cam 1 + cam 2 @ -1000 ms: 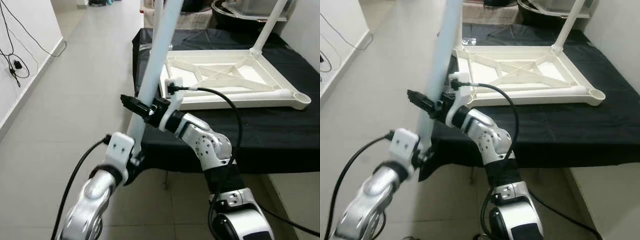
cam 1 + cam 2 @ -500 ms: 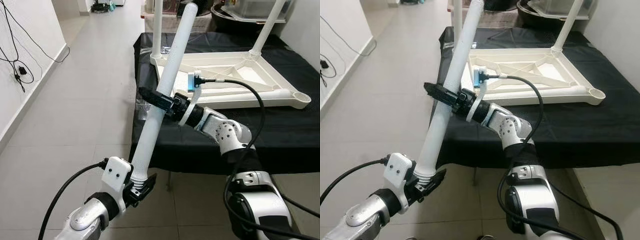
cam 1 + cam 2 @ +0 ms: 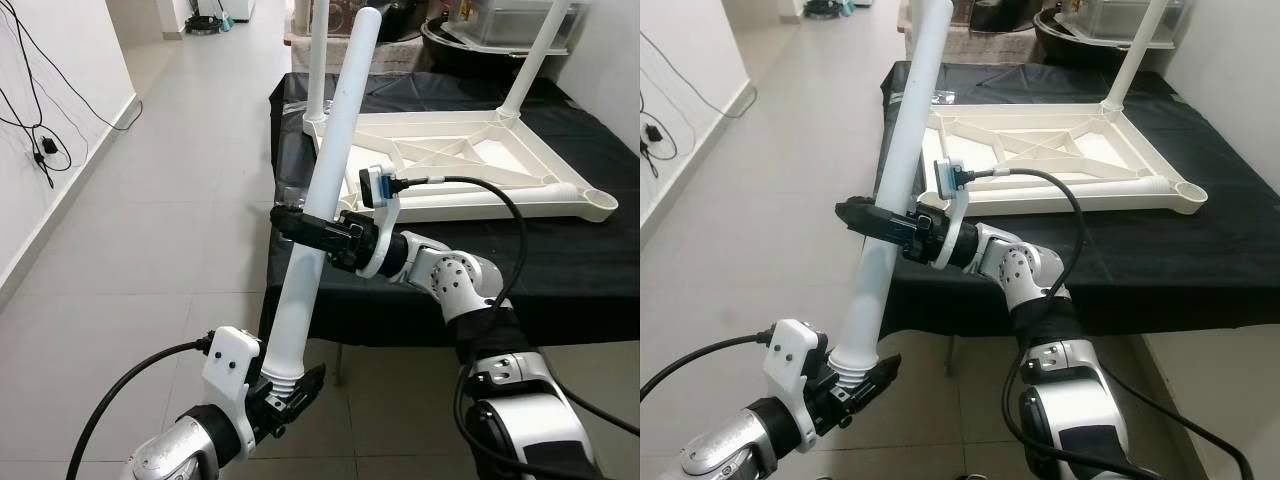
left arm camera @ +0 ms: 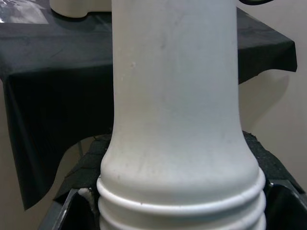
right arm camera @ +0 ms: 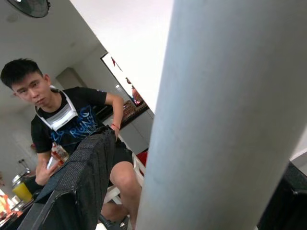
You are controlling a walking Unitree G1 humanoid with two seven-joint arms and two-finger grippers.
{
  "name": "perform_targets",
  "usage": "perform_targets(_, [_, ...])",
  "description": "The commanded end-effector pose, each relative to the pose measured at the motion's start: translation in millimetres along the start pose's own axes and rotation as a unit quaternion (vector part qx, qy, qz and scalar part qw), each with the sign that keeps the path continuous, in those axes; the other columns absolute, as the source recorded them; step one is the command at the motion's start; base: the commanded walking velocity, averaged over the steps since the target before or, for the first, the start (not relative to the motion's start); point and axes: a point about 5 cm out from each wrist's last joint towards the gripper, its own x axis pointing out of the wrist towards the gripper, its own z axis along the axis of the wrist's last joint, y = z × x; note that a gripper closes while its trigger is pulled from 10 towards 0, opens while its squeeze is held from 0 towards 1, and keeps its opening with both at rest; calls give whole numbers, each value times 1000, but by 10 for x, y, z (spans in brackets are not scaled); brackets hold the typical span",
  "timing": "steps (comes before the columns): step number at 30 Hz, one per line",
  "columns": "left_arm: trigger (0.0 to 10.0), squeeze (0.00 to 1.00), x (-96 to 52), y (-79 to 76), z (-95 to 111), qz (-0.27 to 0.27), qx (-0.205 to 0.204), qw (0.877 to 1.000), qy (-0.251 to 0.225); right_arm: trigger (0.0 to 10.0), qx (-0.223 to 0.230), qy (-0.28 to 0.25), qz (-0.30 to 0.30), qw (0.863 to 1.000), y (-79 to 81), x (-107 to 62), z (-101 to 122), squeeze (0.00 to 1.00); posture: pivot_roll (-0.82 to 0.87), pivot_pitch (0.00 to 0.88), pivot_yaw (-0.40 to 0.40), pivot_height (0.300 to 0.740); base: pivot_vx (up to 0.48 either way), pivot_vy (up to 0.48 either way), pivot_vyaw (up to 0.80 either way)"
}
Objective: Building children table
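Observation:
A long white table leg (image 3: 322, 205) stands steeply tilted over the floor, in front of the black-clothed table (image 3: 570, 280). My left gripper (image 3: 285, 386) is shut on its ribbed lower end (image 4: 180, 191), with black fingers (image 4: 72, 211) on either side. My right gripper (image 3: 305, 224) is shut around the leg's middle (image 5: 225, 120), its arm reaching left from the table side. The white tabletop (image 3: 470, 165) lies upside down on the cloth. Two legs stand fitted at its far corners (image 3: 317, 60) (image 3: 535, 55). The near right corner has an open socket (image 3: 601, 196).
Tiled floor runs along the left, with cables (image 3: 40, 150) on the wall. Tubs and containers (image 3: 480, 25) crowd the space behind the table. A person (image 5: 72, 124) sits in the background of the right wrist view.
The leg has swung more upright, so its top end is now in view. My left gripper has moved back toward me with the ribbed end. My right gripper stays on the middle.

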Motion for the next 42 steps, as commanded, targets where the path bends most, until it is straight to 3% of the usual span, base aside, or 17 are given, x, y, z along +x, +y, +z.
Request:
perform_targets(1, [10000, 0, -10, -64, 1, -11, -6, 1000, 0, 10000, -3, 21, 22, 1000, 53, 1, -28, 0, 44, 127, -33, 740, 0, 0, 0])
perform_targets(7, [10000, 0, -14, -96, -14, -16, -14, 1000, 10, 10000, 19, 55, 72, 996, 170, -10, -131, 0, 44, 128, -33, 740, 0, 0, 0])
perform_targets(29, [10000, 0, 14, -170, -50, -26, -17, 999, 16, 10000, 28, 75, 86, 993, 222, 36, -261, 0, 41, 117, -28, 740, 0, 0, 0])
perform_targets(30, [10000, 0, 18, -167, -47, -25, -15, 999, 15, 4588, 29, 74, 87, 993, 228, 36, -265, 0, 38, 112, -30, 740, 0, 0, 0])
perform_targets(31, [10000, 0, 18, -167, -47, -25, -15, 999, 15, 4588, 29, 74, 87, 993, 228, 36, -265, 0, 38, 112, -30, 740, 0, 0, 0])
perform_targets(32, [10000, 0, 24, -163, -45, -24, -17, 999, 14, 0, 32, 73, 88, 993, 234, 37, -273, 0, 38, 112, -30, 740, 0, 0, 0])
perform_targets(42, [10000, 0, 28, -150, -80, -17, -21, 999, 23, 0, 37, 77, 97, 992, 261, 36, -291, 0, 33, 108, -33, 740, 0, 0, 0])
